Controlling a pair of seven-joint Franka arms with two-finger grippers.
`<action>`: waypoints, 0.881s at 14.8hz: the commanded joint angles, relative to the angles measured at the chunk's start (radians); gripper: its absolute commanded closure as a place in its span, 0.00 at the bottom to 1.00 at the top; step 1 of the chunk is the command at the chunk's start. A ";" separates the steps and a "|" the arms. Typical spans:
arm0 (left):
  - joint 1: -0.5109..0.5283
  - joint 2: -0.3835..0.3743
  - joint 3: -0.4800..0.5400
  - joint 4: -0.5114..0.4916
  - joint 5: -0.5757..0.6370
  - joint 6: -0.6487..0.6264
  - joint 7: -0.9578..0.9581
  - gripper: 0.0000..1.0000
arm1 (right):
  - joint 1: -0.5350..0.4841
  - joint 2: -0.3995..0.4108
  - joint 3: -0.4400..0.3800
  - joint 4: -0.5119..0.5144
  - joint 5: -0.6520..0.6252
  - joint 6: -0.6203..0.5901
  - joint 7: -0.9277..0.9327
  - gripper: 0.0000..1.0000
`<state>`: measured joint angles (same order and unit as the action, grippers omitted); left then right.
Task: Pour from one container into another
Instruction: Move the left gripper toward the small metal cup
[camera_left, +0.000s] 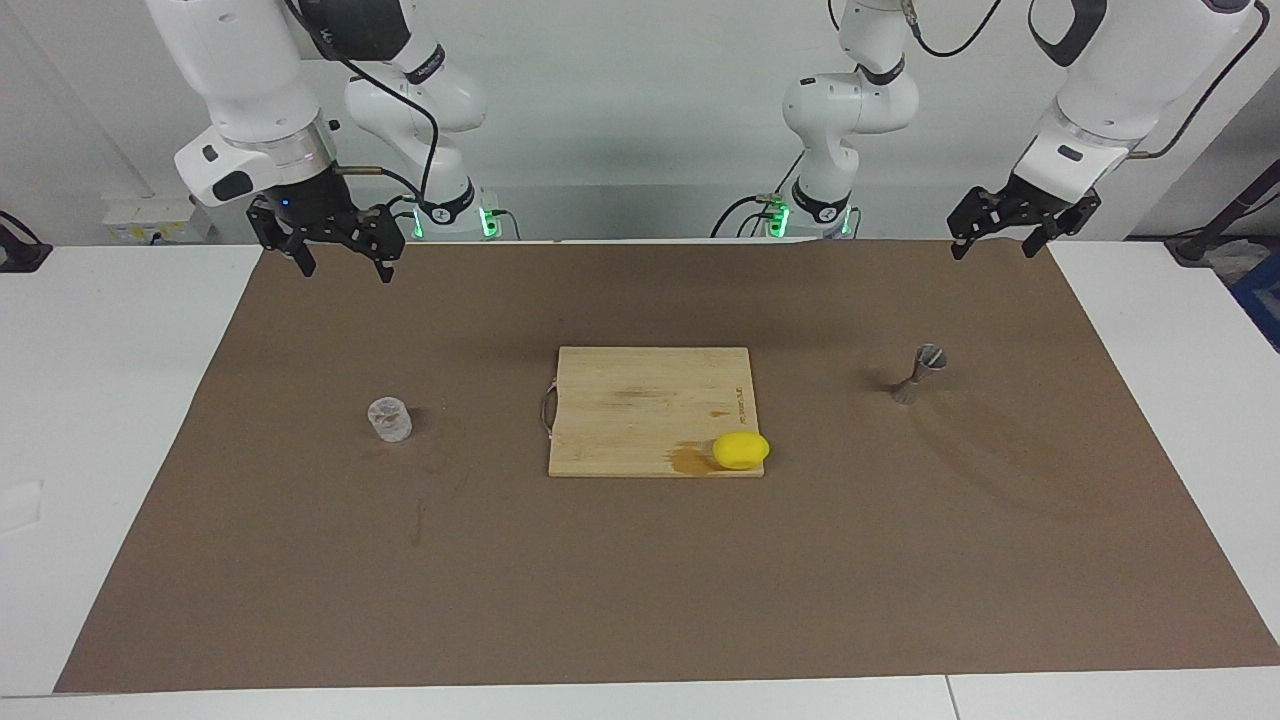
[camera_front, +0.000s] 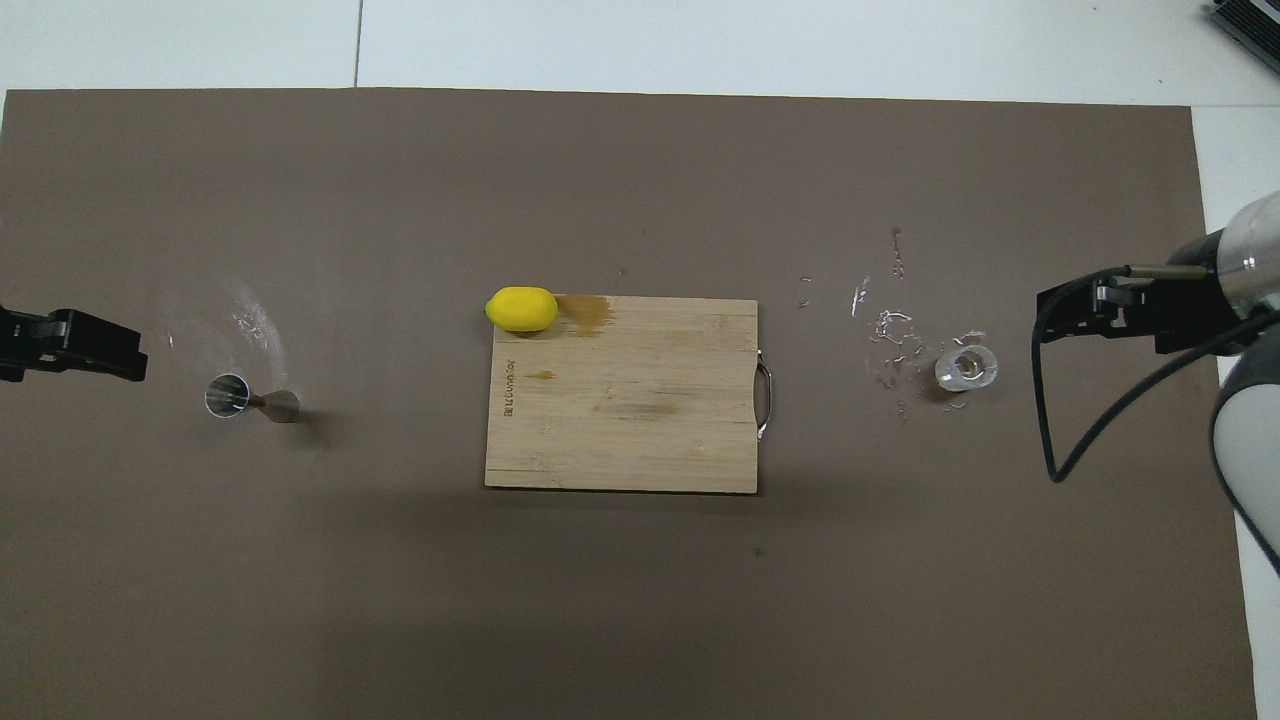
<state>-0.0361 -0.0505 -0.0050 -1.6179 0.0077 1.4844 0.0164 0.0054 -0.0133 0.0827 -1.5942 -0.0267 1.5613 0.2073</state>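
Waiting high at the robots' edge of the table (camera_left: 150, 400), both arms idle: right pincer (camera_left: 340, 262) wide and empty, left pincer (camera_left: 1003, 238) likewise. Glass cup (camera_left: 389, 419) stands upright toward the right arm's end; jigger (camera_left: 921, 373) upright toward the left arm's end. Probably one vessel per arm. Cutting board (camera_left: 640, 400) with lemon (camera_left: 741, 450) lies between them. Nothing grasped yet.

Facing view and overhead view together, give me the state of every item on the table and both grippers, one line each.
glass cup: upright on the mat, untouched.
jigger: upright on the mat, untouched.
lemon: lying on a corner of the board.
cutting board: flat, stained beside the lemon.
mat: wet marks near the cup.
left gripper: open, empty, raised.
right gripper: open, empty, raised.
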 joint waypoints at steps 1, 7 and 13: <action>-0.018 -0.029 0.011 -0.037 0.014 0.025 0.002 0.00 | -0.015 -0.020 0.006 -0.021 -0.002 -0.003 -0.023 0.00; -0.040 -0.058 0.002 -0.123 0.015 0.144 -0.012 0.00 | -0.016 -0.019 0.003 -0.018 -0.002 0.005 -0.025 0.00; -0.042 -0.077 0.003 -0.178 0.014 0.251 -0.012 0.00 | -0.016 -0.019 0.000 -0.018 -0.002 0.013 -0.025 0.00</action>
<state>-0.0741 -0.0885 -0.0084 -1.7525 0.0077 1.7062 0.0105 0.0014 -0.0146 0.0802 -1.5943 -0.0267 1.5618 0.2073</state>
